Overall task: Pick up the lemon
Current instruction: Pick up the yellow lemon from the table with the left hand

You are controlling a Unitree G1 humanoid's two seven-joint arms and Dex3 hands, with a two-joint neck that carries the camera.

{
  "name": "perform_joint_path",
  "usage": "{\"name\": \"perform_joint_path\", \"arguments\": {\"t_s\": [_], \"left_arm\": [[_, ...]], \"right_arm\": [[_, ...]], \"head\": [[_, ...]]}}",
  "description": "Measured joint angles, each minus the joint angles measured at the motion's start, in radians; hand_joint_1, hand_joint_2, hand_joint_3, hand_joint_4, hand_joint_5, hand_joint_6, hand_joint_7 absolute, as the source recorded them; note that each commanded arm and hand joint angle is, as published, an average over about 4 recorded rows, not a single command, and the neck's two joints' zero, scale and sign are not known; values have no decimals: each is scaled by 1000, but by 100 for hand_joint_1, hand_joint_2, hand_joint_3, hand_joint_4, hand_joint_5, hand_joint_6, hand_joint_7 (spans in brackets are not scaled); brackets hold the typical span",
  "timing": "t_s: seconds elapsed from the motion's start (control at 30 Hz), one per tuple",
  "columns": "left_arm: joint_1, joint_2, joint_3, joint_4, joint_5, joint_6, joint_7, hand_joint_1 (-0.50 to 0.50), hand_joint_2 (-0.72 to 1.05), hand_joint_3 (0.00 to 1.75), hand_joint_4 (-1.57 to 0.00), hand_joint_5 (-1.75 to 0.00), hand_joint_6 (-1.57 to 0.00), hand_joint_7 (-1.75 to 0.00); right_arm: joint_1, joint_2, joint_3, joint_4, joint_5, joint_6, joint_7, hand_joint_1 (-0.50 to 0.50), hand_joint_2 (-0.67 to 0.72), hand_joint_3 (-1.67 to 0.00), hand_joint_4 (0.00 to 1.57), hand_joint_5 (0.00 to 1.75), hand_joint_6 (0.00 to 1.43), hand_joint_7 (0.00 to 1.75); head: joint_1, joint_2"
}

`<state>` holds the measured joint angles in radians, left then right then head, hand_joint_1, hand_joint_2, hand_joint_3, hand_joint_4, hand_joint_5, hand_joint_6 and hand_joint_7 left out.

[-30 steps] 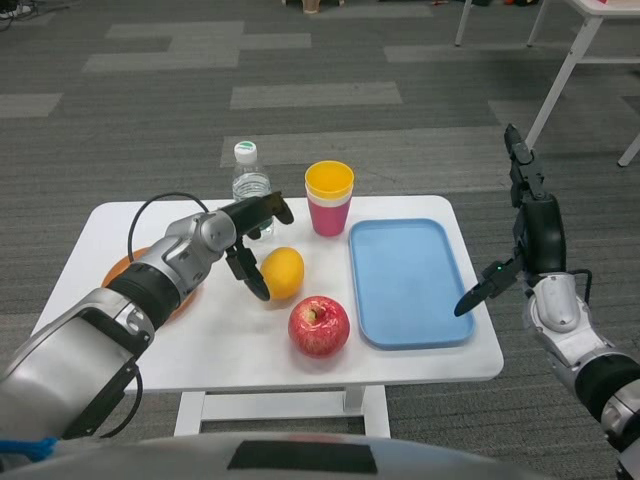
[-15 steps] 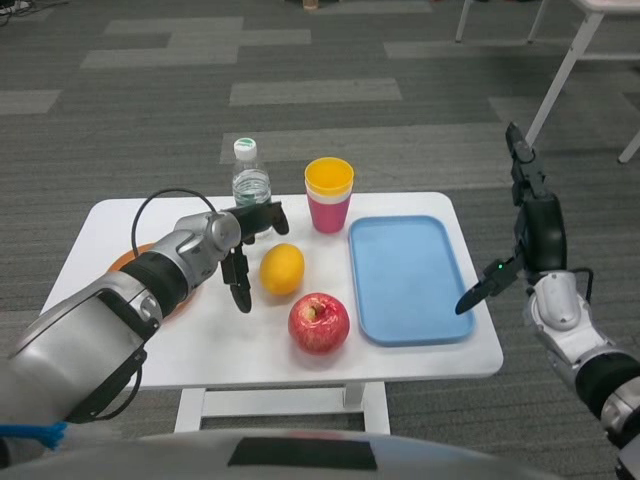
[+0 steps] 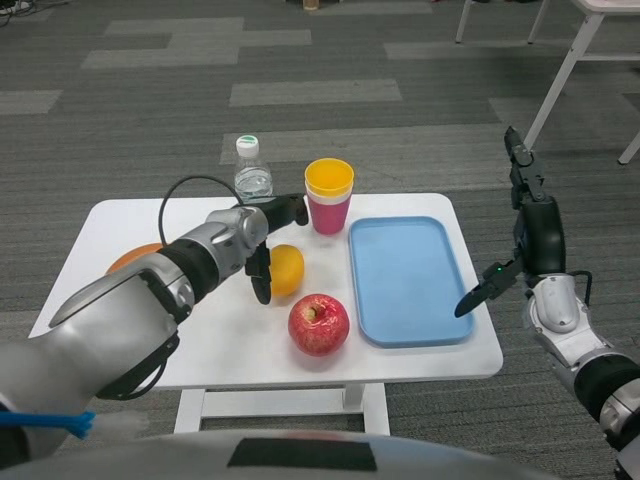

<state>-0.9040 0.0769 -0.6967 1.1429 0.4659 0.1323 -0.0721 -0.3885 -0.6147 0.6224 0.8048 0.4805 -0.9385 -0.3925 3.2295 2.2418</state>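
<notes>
Left hand [image 3: 268,238] has closed in on the lemon [image 3: 284,269]: half a second ago the fingers hung clear on its left, now they wrap around the lemon's left and far side, with one finger down across its left face and others reaching over the top toward the cups. Fingers are spread and bracketing it, with no firm grasp showing, so I call the hand open and not yet gripping; contact looks likely but I can't confirm it.

The lemon sits on the white table [image 3: 420,356] near the middle, just far-left of the red apple [image 3: 319,324], left of the blue tray [image 3: 408,280], and near side of the stacked yellow and pink cups [image 3: 329,196]. It's in the same spot as in both earlier frames, not lifted.

Judgement: the reach is done and the next step is to close the fingers and lift. The risk is the lemon rolling toward the apple if the squeeze is off-centre.

The forearm now covers more of the orange plate [image 3: 133,257] than before. The water bottle [image 3: 252,172] is unchanged behind the hand.

Right hand [image 3: 520,220] is unchanged: raised off the table's right edge, fingers apart, holding nothing.
</notes>
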Motion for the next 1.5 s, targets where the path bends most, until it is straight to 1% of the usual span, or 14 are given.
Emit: {"name": "perform_joint_path", "arguments": {"t_s": [0.1,0.2,0.37,0.43,0.53,0.63,0.8,0.9,1.0,1.1,1.17,1.23,1.33,1.5], "left_arm": [[-19,-25,-30,42,-28,-6,47,-50,27,9,0,-133,-10,-112],[-40,-46,-62,87,-60,-16,83,-50,60,9,0,-126,-10,-112],[-56,-74,-115,143,-101,-25,123,-50,89,9,0,-123,-10,-112],[-57,-76,-134,153,-113,-28,132,-50,96,9,0,-123,-12,-112],[-63,-79,-181,170,-152,-31,145,-50,98,9,0,-121,-13,-112],[-72,-89,-285,199,-244,-33,157,-50,105,9,0,-113,-13,-112],[-77,-101,-434,219,-376,-34,160,-50,105,9,0,-113,-13,-112],[-78,-101,-484,226,-429,-36,157,-50,87,7,0,-113,-13,-112],[-78,-101,-509,227,-452,-38,150,-50,60,9,0,-113,-13,-112],[-79,-101,-526,228,-460,-39,138,-50,25,9,0,-113,-13,-112],[-79,-101,-528,228,-461,-39,132,-50,-8,9,0,-113,-14,-110],[-79,-101,-529,228,-461,-40,130,-50,-26,9,0,-113,-16,-108],[-79,-101,-529,230,-470,-40,123,-50,-28,9,0,-113,-16,-105],[-79,-101,-534,235,-479,-40,114,-50,-28,9,0,-113,-16,-106]], "right_arm": [[0,1,0,2,0,0,0,-46,60,0,17,0,0,0],[0,3,1,6,1,0,0,-46,60,0,17,0,0,0],[0,11,1,19,5,0,0,-46,60,0,17,0,0,0],[0,13,1,19,5,0,0,-46,60,0,17,0,0,0],[0,13,1,20,6,0,0,-46,60,0,17,0,0,0],[0,14,1,21,6,0,0,-46,60,0,17,0,0,0],[0,16,1,21,6,0,0,-46,60,0,17,0,0,0],[0,17,1,21,6,0,0,-46,60,0,17,0,0,0],[0,17,1,21,6,0,0,-46,60,0,17,0,0,0],[0,18,1,21,6,0,0,-46,60,0,17,0,0,0],[0,18,1,21,6,0,0,-46,60,0,17,0,0,0],[0,18,1,21,6,0,0,-46,60,0,17,0,0,0],[0,18,1,21,6,0,0,-46,60,0,17,0,0,0],[0,18,1,21,6,0,0,-46,60,0,17,0,0,0]], "head": [[3,4],[5,6],[5,7],[5,7],[5,7],[4,5],[5,-1],[7,-6],[8,-8],[7,-11],[7,-12],[7,-12],[9,-14],[12,-17]]}}
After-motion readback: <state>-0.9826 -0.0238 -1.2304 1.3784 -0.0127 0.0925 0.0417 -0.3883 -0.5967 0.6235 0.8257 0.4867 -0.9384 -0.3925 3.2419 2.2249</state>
